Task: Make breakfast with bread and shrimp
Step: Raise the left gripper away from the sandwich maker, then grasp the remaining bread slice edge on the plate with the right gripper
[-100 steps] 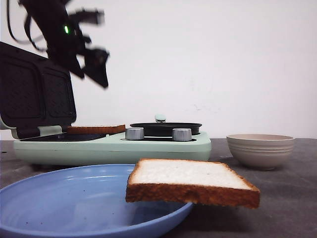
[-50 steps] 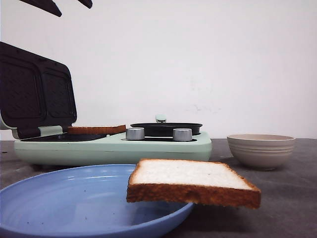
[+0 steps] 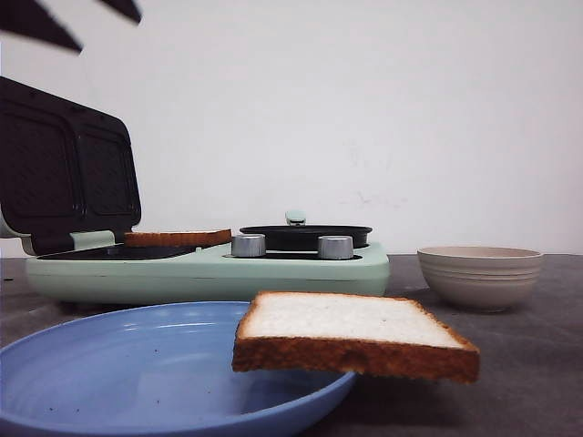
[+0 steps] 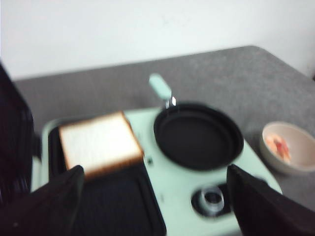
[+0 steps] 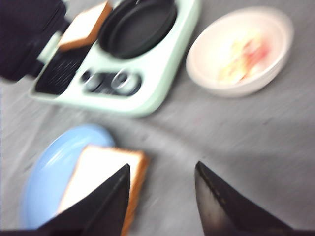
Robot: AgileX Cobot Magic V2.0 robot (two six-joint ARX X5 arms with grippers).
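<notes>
So there are two bread slices here. One slice of bread (image 3: pixel 351 330) sits on the right edge of the blue plate (image 3: pixel 109 364), hanging out over the rim toward the desk (image 3: pixel 537 364); from the right wrist view it clearly overlaps the plate's side. The other bread slice (image 4: pixel 100 142) lies flat on the back half of the grill plate of the mint green breakfast maker (image 3: pixel 209 269), whose dark lid (image 3: pixel 64 168) stands open on the left. Next to that grill sits a round black frying pan (image 4: pixel 198 135) with a pale green handle, and two silver knobs (image 3: pixel 248 245) face the front. To the right of the maker is a beige bowl (image 5: pixel 241 49) holding something pink and orange, too blurry to call. Left end effector (image 4: pixel 152 206) is spread wide with nothing in it, up above the maker. Right end effector (image 5: pixel 162 201) is also apart and empty, over the desk near the plate.
</notes>
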